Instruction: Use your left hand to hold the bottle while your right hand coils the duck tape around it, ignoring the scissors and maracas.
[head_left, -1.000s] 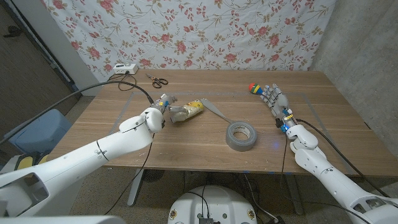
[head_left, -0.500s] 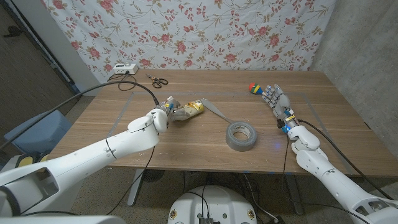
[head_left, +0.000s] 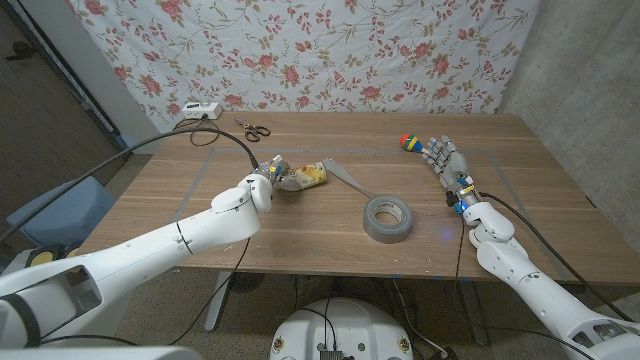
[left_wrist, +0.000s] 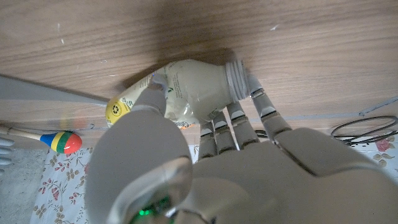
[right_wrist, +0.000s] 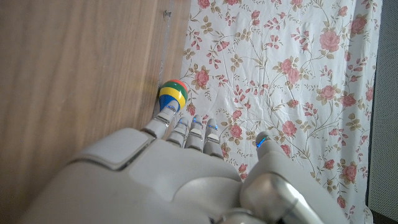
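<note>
A small pale bottle with a yellow label lies on its side near the middle of the table. My left hand is closing on its neck end; in the left wrist view the thumb and fingers wrap around the bottle. A grey tape strip runs from the bottle to the duct tape roll, which lies flat nearer the front edge. My right hand waits open at the right, fingers spread, apart from the roll. In the right wrist view my right hand points toward the maraca.
A coloured maraca lies just beyond my right hand's fingertips. Scissors lie at the back left, with a white device on the far left edge. A floral cloth hangs behind the table.
My left hand has lowered and is closing around the bottle, covering more of it. The right hand, tape roll and maraca have stayed put.
</note>
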